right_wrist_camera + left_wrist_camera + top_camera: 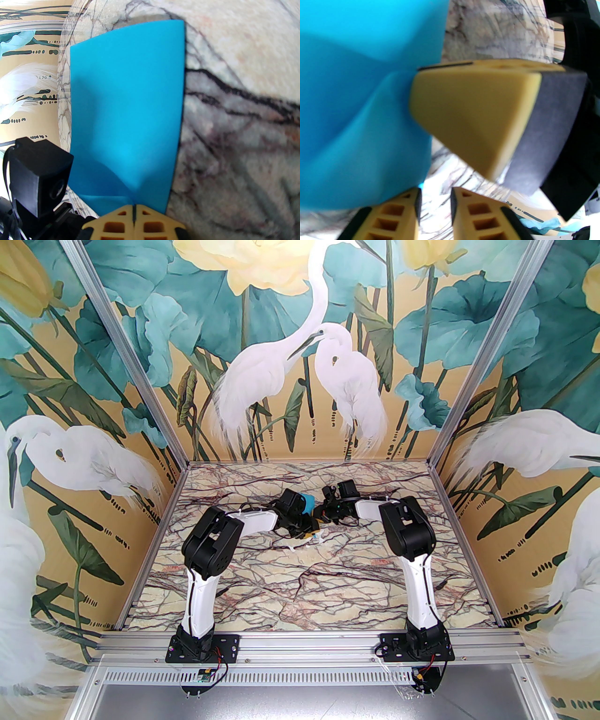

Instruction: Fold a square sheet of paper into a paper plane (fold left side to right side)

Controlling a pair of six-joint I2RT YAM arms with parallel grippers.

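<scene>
The square sheet of paper [308,503] is bright cyan-blue and held off the marble table [300,596] at mid-table, where both arms meet. My right gripper [134,211] is shut on the sheet's [126,93] near edge, and the paper rises from its fingertips, slightly bowed. In the left wrist view the right gripper [416,75] pinches the sheet [358,105] from the right. My left gripper [434,204] sits just below the sheet, its jaws a little apart with only marble showing between them. From above, the left gripper [308,531] and right gripper [317,517] are nearly touching.
Small white scraps [293,547] lie on the marble just in front of the grippers. Aluminium rails [154,540] and mural walls bound the table on three sides. The left wrist camera housing [39,175] shows close to the right gripper.
</scene>
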